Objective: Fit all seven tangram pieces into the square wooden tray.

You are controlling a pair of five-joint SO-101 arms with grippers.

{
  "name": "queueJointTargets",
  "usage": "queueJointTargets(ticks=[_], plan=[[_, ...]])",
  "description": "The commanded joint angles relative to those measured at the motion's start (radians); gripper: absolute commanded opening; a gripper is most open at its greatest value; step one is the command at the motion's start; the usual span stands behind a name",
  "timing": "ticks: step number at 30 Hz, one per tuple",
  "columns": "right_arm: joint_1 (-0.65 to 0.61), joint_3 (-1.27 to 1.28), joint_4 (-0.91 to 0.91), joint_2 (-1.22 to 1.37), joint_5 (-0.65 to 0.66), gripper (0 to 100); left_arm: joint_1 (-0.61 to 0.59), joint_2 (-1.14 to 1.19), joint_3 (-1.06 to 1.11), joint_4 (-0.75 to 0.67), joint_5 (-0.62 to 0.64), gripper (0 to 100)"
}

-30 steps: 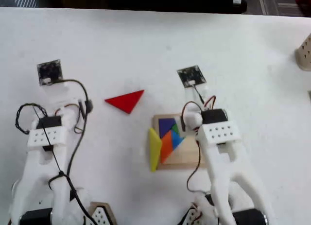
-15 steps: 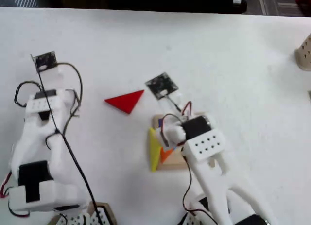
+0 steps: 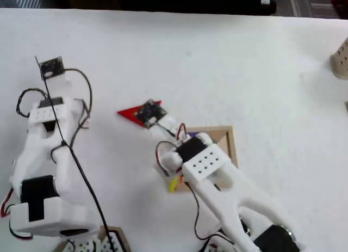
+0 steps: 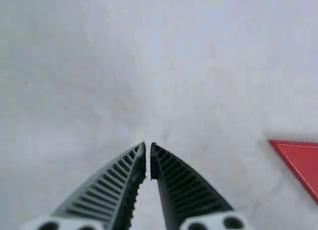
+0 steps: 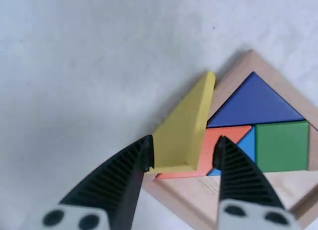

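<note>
our right gripper [image 5: 185,143] is spread wide with the yellow triangle [image 5: 186,128] between its fingers. the piece seems to lean on the rim of the wooden tray [image 5: 186,192] just ahead, unseated, likely needing a nudge. our left gripper [image 4: 148,148] is clenched and empty, with the red triangle [image 4: 300,163] off to its side.

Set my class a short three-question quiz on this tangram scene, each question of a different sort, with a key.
1. True or false: the red triangle lies inside the wooden tray.
2. The right gripper stands open on either side of: A) the red triangle, B) the yellow triangle, C) nothing.
3. Fill in: the left gripper, over the bare table, is ____ (open or shut).
Key: 1 false; 2 B; 3 shut.
</note>
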Motion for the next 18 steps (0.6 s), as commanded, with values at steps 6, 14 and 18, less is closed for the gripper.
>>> queueJointTargets(ticks=[6,14,18], plan=[[-0.007,-0.003,-0.084,0.131,-0.014,8.2,-0.013,-0.004,-0.046,-0.017,0.009,4],[0.044,-0.005,-0.051,0.133,-0.008,1.7,-0.013,-0.002,-0.044,-0.018,0.009,4],[0.127,-0.051,0.036,0.081,-0.006,1.7,-0.012,-0.002,-0.044,-0.02,0.009,4]])
